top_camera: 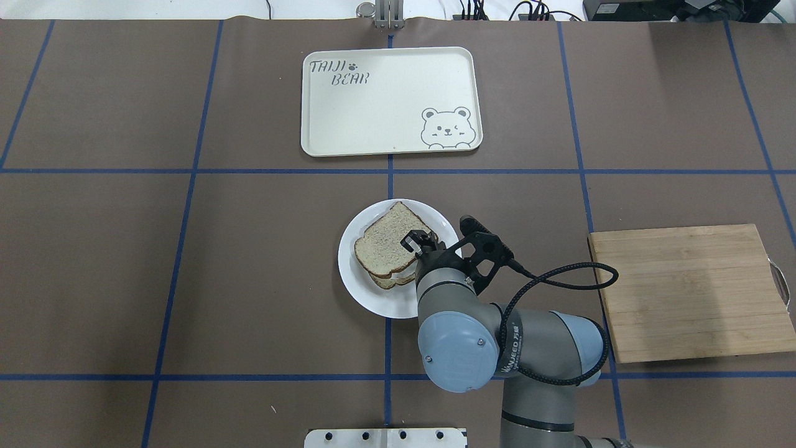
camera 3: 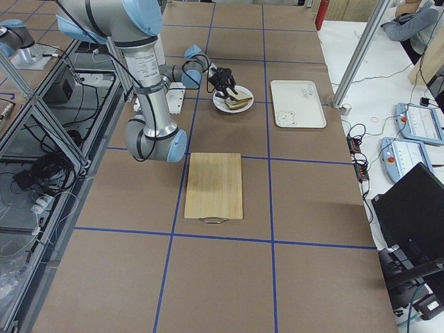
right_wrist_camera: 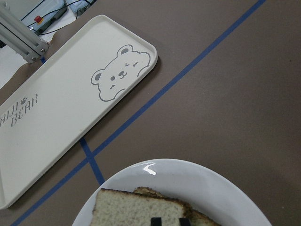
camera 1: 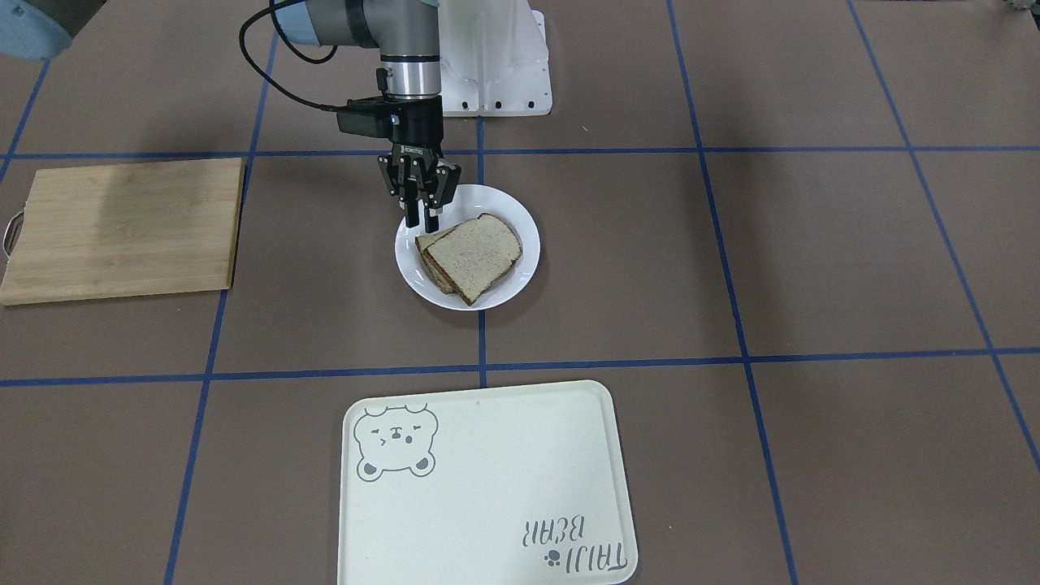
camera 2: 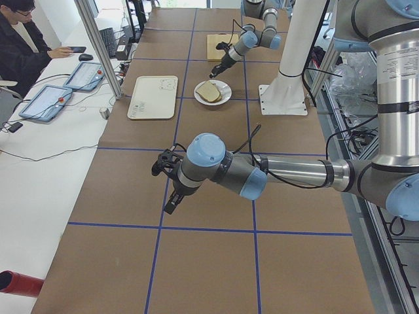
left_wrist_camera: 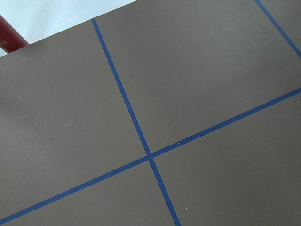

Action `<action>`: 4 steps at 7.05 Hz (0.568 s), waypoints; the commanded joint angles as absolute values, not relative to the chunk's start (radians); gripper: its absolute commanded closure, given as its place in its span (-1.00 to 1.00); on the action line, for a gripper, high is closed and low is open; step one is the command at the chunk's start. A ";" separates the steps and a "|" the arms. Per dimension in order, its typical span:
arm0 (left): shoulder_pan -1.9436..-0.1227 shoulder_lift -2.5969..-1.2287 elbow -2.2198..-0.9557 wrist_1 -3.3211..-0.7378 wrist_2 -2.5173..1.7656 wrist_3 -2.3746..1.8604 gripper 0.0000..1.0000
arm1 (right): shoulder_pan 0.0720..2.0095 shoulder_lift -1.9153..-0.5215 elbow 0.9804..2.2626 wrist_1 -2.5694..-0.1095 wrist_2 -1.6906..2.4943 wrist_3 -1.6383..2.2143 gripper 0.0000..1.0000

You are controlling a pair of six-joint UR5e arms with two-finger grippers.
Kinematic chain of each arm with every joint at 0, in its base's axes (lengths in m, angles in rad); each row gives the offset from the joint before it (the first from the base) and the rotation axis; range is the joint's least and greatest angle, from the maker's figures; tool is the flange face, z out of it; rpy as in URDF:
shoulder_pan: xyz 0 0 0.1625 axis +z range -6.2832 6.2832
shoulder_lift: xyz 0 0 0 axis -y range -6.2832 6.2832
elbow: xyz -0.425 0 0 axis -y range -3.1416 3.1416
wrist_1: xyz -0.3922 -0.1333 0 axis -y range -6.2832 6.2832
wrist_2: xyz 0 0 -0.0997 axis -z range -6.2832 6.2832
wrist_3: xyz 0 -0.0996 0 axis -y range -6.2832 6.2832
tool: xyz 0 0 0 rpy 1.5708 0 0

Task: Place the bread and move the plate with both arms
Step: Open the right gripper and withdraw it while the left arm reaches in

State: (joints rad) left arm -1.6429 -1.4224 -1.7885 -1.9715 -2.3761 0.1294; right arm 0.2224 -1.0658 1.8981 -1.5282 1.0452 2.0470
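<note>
Two bread slices (camera 1: 474,258) on plate (camera 1: 526,244), below right hand (camera 1: 422,219)

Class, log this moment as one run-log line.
right end effector: open, over bread | bread: atop second slice on plate | left end effector: away, state unclear

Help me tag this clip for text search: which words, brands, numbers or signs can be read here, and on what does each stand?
"TAIJI BEAR", with a paw print: on the cream tray.
"ROBOTIQ", tiny, probably: on the body of the right gripper.
Vertical lettering on the right arm: too blurred to read.
Sticker on the left arm: too small to read.
No numbers can be read.
</note>
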 commanded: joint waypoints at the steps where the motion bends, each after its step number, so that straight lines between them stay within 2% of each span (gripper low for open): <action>1: -1.641 -1.428 -1.793 -1.988 -2.378 0.129 -0.98 | 0.323 -1.101 1.973 -1.532 1.209 1.854 -1.00; 2: -1.622 -1.442 -1.796 -1.997 -2.399 0.106 -0.98 | 0.438 -1.117 1.973 -1.531 1.358 1.701 -1.00; 4: -1.467 -1.567 -1.798 -2.049 -2.405 -0.160 -0.97 | 0.691 -1.173 1.968 -1.531 1.680 1.318 -1.00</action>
